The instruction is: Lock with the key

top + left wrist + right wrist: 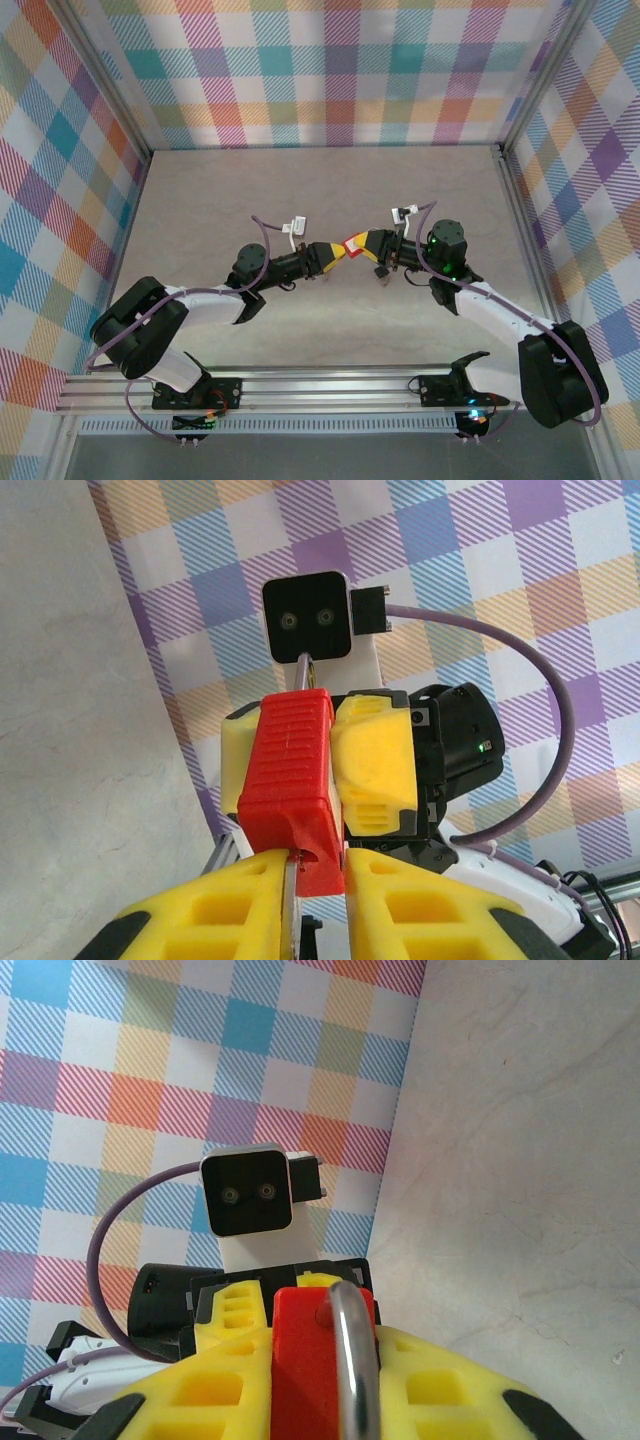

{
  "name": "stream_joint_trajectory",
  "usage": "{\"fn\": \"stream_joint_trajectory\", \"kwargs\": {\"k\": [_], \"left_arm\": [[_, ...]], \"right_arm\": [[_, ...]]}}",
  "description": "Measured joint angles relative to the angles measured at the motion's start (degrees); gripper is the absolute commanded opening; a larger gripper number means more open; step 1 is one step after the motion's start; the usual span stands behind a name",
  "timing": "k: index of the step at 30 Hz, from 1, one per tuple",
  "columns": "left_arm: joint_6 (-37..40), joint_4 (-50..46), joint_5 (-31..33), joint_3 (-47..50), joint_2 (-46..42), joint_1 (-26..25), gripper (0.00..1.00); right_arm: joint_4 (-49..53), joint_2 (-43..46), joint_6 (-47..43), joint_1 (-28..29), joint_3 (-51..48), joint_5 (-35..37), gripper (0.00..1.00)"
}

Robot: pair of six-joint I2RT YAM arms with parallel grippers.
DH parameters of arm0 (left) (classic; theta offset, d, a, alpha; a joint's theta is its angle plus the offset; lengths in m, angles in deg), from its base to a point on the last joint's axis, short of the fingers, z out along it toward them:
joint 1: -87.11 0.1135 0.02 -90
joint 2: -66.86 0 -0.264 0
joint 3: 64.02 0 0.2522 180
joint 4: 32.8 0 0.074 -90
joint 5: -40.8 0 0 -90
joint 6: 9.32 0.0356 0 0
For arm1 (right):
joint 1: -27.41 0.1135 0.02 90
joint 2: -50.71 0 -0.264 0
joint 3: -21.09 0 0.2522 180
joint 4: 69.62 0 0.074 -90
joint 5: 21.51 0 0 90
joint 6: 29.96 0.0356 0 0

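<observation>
Red padlock (290,770) clamped in right fingers (375,760); left fingers (220,915) pinch key (290,900).

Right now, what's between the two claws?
Top view: the red padlock, gripped by the right claw. Left wrist view: the left claw pinches a key at the padlock's near end.

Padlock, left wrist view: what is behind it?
The right gripper, clamping the padlock on both sides, and its camera above. The body covers nearly all of the shackle.
</observation>
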Motion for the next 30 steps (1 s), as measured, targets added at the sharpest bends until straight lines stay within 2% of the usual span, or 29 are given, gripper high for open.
{"fn": "stream_joint_trajectory", "kwargs": {"k": [13,20,25,30], "left_arm": [[-0.1,0.3,0.4,-0.1,0.3,0.0,0.16],[-0.7,0.4,0.6,-0.1,0.3,0.0,0.11],[-1.2,0.7,0.9,-0.1,0.3,0.0,0.0],[-1.3,0.9,1.3,-0.1,0.3,0.0,0.0]], "right_arm": [[-2.2,0.5,0.4,0.0,-1.2,1.0,0.0],[-5.4,0.4,1.6,0.0,-2.3,1.3,0.0],[-6.9,0.3,2.0,0.0,-2.7,1.5,0.0],[-7.9,-0.1,2.4,0.0,-2.8,1.7,0.0]]}}
